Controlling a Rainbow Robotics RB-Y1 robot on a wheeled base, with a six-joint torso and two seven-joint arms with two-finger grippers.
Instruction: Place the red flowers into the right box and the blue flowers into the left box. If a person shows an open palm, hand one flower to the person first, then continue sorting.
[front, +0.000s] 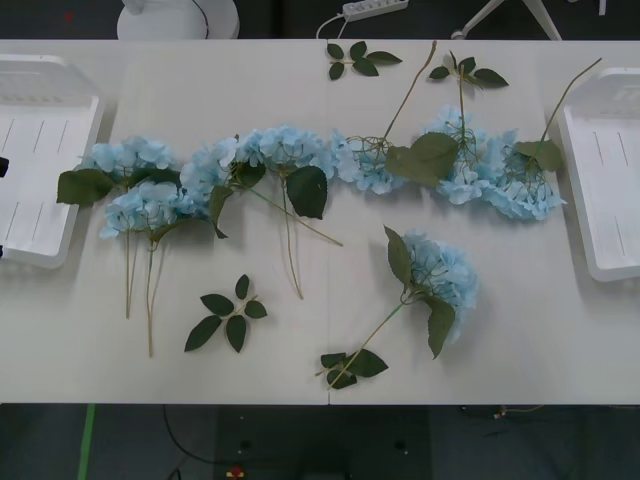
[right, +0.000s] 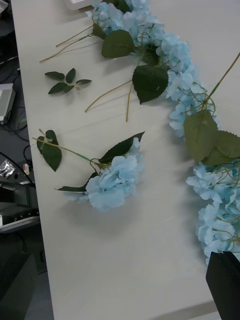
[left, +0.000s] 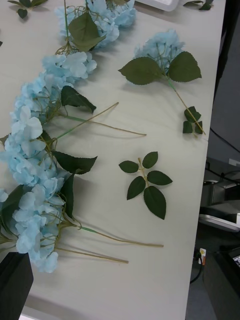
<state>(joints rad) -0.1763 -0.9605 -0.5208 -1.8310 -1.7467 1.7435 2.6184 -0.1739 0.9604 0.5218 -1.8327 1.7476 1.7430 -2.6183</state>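
Pale blue flowers (front: 300, 165) sprawl across the tabletop (front: 540, 330) between the left box (front: 40, 160) and right box (front: 610, 170), at opposite edges. Both grippers are fully open.

Pale blue flowers (front: 290, 148), dark green leaves (front: 307, 190), white boxes (front: 40, 140).

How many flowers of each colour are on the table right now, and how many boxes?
Blue flowers: about 8 (the heads overlap, so the count is not exact)
Red flowers: 0
White boxes: 2, the left box and the right box
Total: about 10
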